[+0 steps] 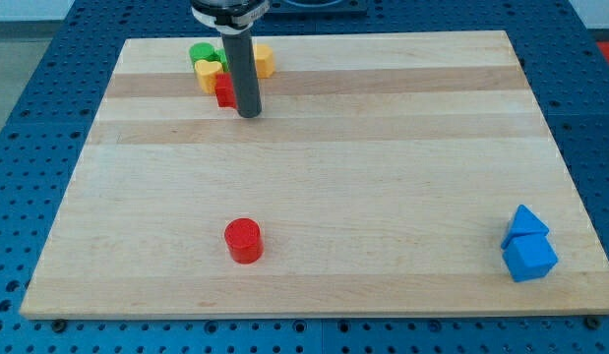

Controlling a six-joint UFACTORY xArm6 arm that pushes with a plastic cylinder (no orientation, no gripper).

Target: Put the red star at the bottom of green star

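Observation:
A red block, which may be the red star, lies near the view's top left, mostly hidden behind my rod. Just above it sit a yellow block and a green block, whose shape I cannot make out. Another yellow block lies right of the rod. My tip rests on the board, touching or nearly touching the red block's lower right side.
A red cylinder stands at the lower middle left. A blue triangular block and a blue cube sit together at the bottom right. The wooden board lies on a blue perforated table.

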